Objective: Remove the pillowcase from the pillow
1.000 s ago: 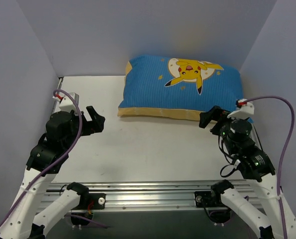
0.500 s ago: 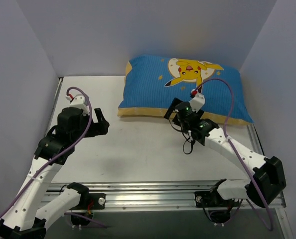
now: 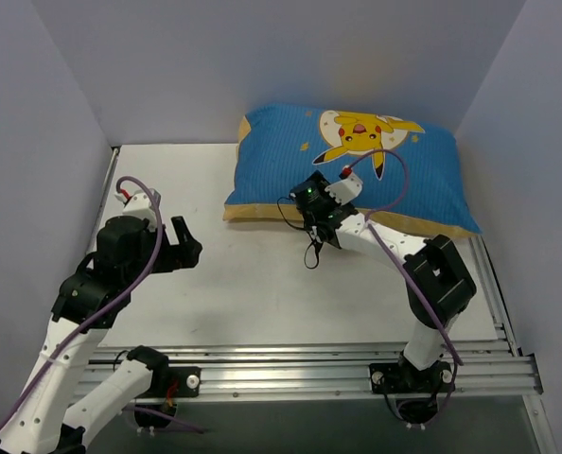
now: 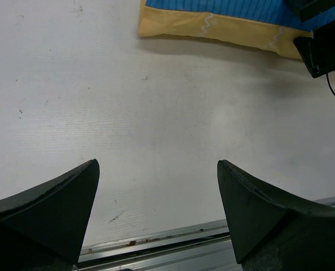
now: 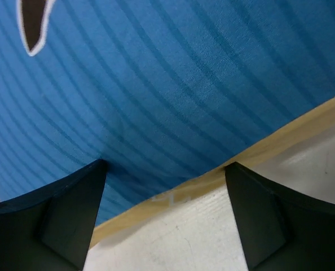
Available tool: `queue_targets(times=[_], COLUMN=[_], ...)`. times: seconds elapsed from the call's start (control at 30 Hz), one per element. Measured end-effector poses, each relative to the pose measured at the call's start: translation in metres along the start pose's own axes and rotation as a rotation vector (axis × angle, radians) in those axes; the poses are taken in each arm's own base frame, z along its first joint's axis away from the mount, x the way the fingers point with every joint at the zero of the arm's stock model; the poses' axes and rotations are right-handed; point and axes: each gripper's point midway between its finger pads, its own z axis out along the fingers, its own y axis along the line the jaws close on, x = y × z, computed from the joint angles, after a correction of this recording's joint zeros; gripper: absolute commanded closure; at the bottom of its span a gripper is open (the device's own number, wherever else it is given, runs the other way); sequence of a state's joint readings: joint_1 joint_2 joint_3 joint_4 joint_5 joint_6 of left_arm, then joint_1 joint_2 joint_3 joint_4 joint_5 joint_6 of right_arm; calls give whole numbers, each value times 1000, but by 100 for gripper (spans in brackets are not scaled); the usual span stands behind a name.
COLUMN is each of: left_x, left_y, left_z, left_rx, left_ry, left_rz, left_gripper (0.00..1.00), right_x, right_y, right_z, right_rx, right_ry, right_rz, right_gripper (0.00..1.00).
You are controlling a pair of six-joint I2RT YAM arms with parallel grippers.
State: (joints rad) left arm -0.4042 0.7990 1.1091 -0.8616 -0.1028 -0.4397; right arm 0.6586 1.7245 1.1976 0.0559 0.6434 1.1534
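The left tool [image 3: 184, 248] hovers over the bare worktop [image 3: 243, 284] with its jaws wide apart and nothing between them. It is well apart from the near left corner of the pillowcase [image 3: 272, 170]. In its wrist view that corner's yellow trim [image 4: 212, 25] lies far ahead at the top.

The pillowcase lies flat at the far right of the worktop, print side up and filled out plump. The pillow inside is wholly covered, so none of it shows.

By its look, the cover is thin, soft cloth: light, limp, likely to bunch and slide over the filling rather than lift as one piece. The pillow should be bulky but light, and will probably drag along if only the cover is pulled. The doubled yellow band along the near edge seems the best hold, since it gives a thicker fold to pinch. It may mark the opening, though no gap shows.

The right tool [image 5: 164, 169] is low at that near edge, left of its middle. Its jaws are spread and empty. The blue cloth and trim fill the space just ahead of them. Whether the fingertips [image 5: 71, 197] touch the fabric cannot be told.
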Motion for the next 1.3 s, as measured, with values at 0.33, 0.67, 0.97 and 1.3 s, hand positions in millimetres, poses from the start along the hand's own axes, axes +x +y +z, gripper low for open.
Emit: queue_targets(times=[0.33, 0.67, 0.97, 1.3], left_x=[7, -6, -59, -71], left_y=[4, -6, -51, -146], left_z=[-7, 15, 83, 196], left_rx=[-8, 0, 78, 318], left_ry=[15, 46, 37, 100], left_rz=[1, 46, 99, 98], left_gripper=[6, 6, 6, 6], right_x=[15, 22, -10, -106], right_y=[-10, -55, -146, -162], right_z=[32, -55, -157, -188], right_rx=[-46, -206, -134, 5], right_ry=[52, 258, 348, 73], right_rz=[41, -79, -135, -42], right_gripper=[100, 100, 39, 10])
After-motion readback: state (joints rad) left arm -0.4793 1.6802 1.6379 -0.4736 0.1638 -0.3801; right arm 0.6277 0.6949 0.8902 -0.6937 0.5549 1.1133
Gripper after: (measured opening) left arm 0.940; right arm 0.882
